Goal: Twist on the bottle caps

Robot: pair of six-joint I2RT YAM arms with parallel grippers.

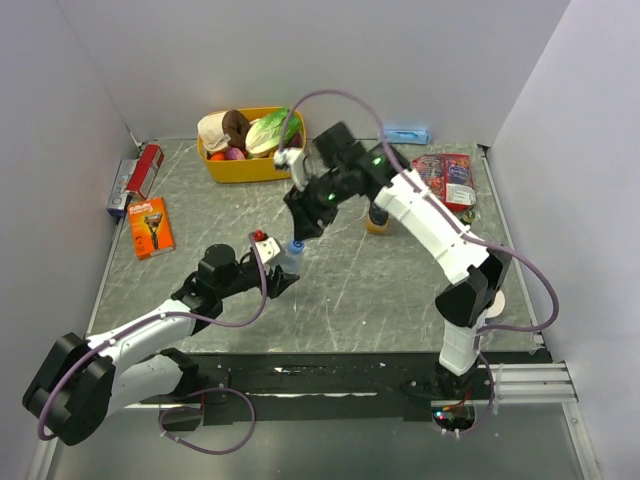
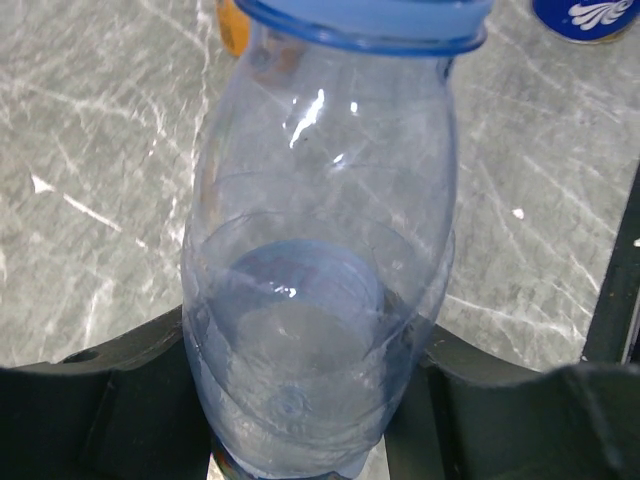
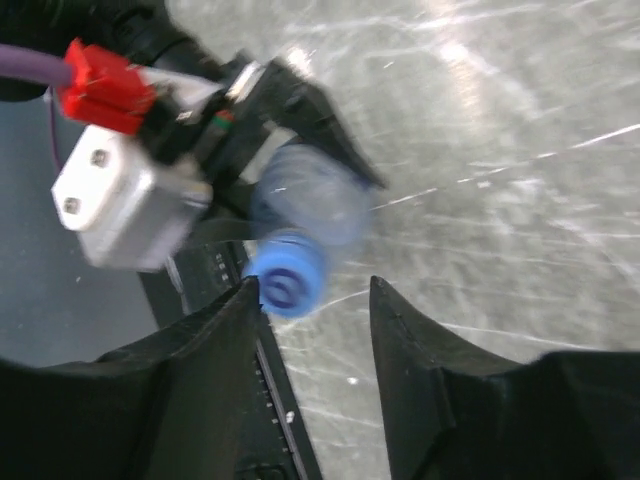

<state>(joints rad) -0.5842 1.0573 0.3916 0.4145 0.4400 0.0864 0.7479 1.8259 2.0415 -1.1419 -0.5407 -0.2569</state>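
Note:
My left gripper (image 1: 280, 272) (image 2: 310, 400) is shut on the lower body of the clear water bottle (image 2: 320, 250). The bottle stands mid-table in the top view (image 1: 289, 258). A blue cap (image 3: 285, 280) sits on its neck; it also shows in the top view (image 1: 295, 243). My right gripper (image 3: 312, 295) (image 1: 300, 222) hovers just above, open, and its left fingertip (image 3: 240, 300) is next to the cap. The orange-liquid bottle (image 1: 377, 220) (image 2: 232, 25) stands behind, uncapped as far as I can see. The white cap is not clearly in view.
A yellow basket (image 1: 250, 165) of food stands at the back. An orange razor pack (image 1: 150, 225) and a box (image 1: 135, 175) lie at the left. Red packets (image 1: 447, 178) lie at the back right. A blue-and-white can (image 2: 585, 15) stands beyond the bottle.

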